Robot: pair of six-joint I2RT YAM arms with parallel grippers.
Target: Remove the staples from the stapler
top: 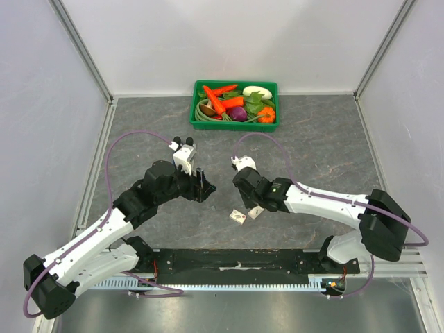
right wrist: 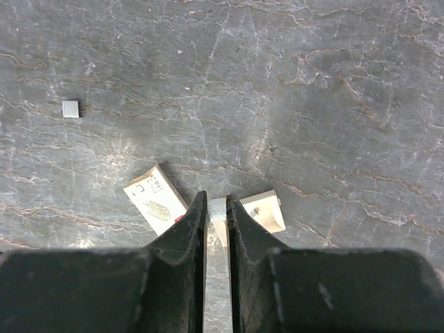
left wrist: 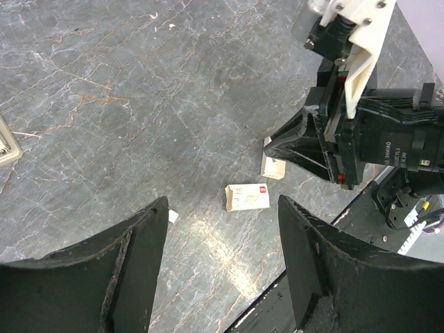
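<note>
A small cream stapler (right wrist: 267, 211) lies on the grey table, also in the top view (top: 256, 212) and the left wrist view (left wrist: 274, 167). My right gripper (right wrist: 216, 198) is shut on a silvery strip of staples (right wrist: 217, 208) right at the stapler; in the top view it (top: 252, 206) points down at it. A small loose silvery piece of staples (right wrist: 69, 108) lies apart to the left. My left gripper (left wrist: 222, 208) is open and empty, hovering above the table left of the stapler (top: 202, 186).
A small cardboard staple box (top: 239, 217) lies just left of the stapler, also in both wrist views (left wrist: 247, 197) (right wrist: 156, 198). A green tray (top: 272, 86) of toy vegetables stands at the back. A black rail (top: 236, 262) runs along the near edge.
</note>
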